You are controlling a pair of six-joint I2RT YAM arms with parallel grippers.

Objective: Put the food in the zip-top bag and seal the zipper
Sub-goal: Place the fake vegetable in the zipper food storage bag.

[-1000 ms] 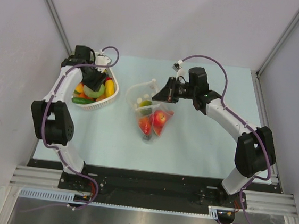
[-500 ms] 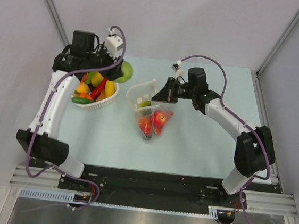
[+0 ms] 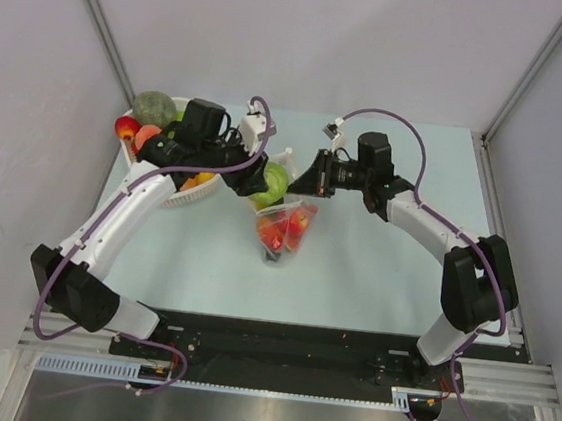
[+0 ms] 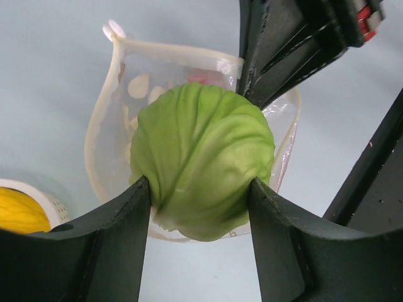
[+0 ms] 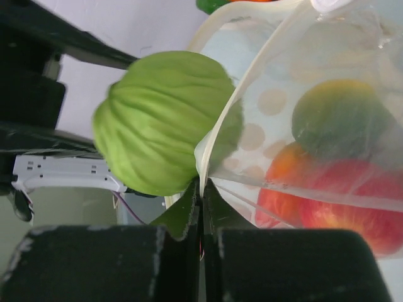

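My left gripper (image 3: 266, 181) is shut on a pale green ribbed round fruit (image 3: 276, 182), holding it right over the open mouth of the zip-top bag (image 3: 284, 229). In the left wrist view the fruit (image 4: 201, 157) sits between my fingers (image 4: 119, 239) above the bag's rim (image 4: 101, 126). My right gripper (image 3: 307, 179) is shut on the bag's mouth edge, where the zipper runs (image 5: 211, 148), and holds it up. The bag holds a red apple (image 5: 340, 204), a green fruit (image 5: 340, 116) and other red pieces.
The white slotted basket (image 3: 190, 191) with yellow and orange pieces lies under my left arm. A dark green round fruit (image 3: 154, 107) and red pieces (image 3: 129, 129) sit at the back left. The right gripper's body (image 4: 296, 44) is close beside the held fruit.
My left arm has swung right from the basket to the bag's mouth, carrying the green fruit. The right gripper has kept its hold on the bag's edge.
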